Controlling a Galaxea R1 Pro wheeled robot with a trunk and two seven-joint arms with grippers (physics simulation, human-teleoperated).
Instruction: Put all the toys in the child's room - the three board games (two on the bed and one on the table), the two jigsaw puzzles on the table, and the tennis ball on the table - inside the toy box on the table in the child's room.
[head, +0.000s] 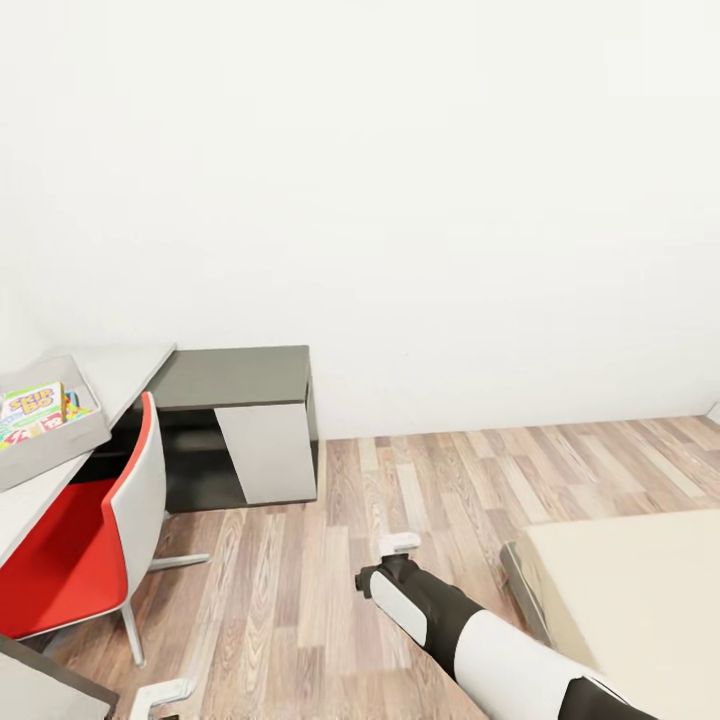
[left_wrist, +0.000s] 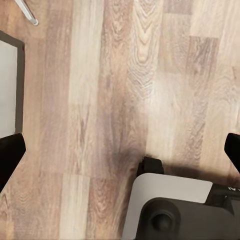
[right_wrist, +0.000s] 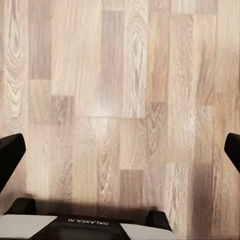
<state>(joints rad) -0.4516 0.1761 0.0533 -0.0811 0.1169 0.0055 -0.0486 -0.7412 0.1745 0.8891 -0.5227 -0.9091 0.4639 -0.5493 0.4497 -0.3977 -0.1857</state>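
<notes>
The light grey toy box stands on the pale table at the left edge of the head view. Inside it lies a yellow-green board game with big letters, with other colourful flat pieces beside it that are too small to name. The cream bed fills the lower right, its visible part bare. My right gripper hangs over the wood floor between table and bed, open and empty. My left gripper sits low beside the chair, also open and empty.
A red chair with a white back stands at the table, its metal leg reaching onto the floor. A dark-grey cabinet top joins the table at the wall. A grey panel with a dark edge lies at the lower left.
</notes>
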